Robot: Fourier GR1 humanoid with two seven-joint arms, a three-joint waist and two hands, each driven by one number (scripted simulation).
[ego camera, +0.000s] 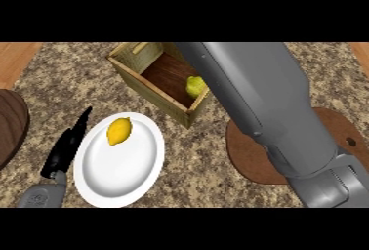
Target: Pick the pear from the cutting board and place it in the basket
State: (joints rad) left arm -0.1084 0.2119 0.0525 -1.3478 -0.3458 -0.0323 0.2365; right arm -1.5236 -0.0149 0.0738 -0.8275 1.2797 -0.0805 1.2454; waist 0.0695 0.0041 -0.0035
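The yellow-green pear [194,86] lies inside the wooden basket [154,92] at the top centre, against its right wall. My right forearm [267,107] stretches from the lower right over the basket's right side and leaves the picture at the top, so its hand does not show. The round brown cutting board [249,152] lies at the right, partly under that forearm, with nothing visible on it. My left hand [67,146] rests at the lower left beside the plate, fingers straight and pointing up, holding nothing.
A white plate [122,171] with a lemon [119,131] on it lies left of centre, below the basket. A dark brown round object [10,128] shows at the left edge. Speckled stone counter [194,156] lies between plate and board.
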